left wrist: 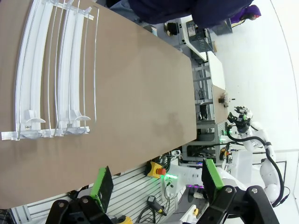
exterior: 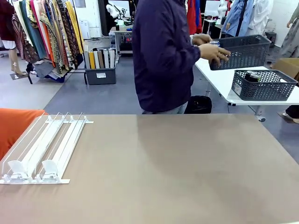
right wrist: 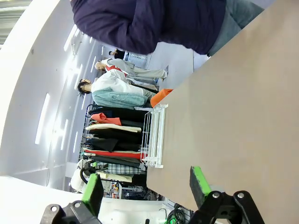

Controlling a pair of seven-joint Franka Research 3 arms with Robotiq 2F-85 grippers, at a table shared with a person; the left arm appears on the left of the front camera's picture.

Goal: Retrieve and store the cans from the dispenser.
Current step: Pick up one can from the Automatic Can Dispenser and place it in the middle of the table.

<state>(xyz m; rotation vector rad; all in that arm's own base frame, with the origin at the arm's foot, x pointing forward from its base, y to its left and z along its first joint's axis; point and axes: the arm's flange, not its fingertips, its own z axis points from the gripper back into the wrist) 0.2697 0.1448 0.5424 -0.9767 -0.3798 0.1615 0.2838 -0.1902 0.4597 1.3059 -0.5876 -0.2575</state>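
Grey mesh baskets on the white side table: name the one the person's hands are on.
The farther grey mesh basket, which the person's hand grips at its left end. The nearer grey mesh basket sits untouched with a dark can inside.

We see the dispenser (exterior: 39,147) cut off at the picture's left edge; the far basket (exterior: 264,85) perhaps holds a can (exterior: 252,76), mostly hidden.

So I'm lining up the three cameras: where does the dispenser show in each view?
Front view: dispenser at lower left of the table.
Left wrist view: upper left, lanes running top to bottom.
Right wrist view: small, centre-left at the table's edge.
Shared landmark: the person's dark jacket.
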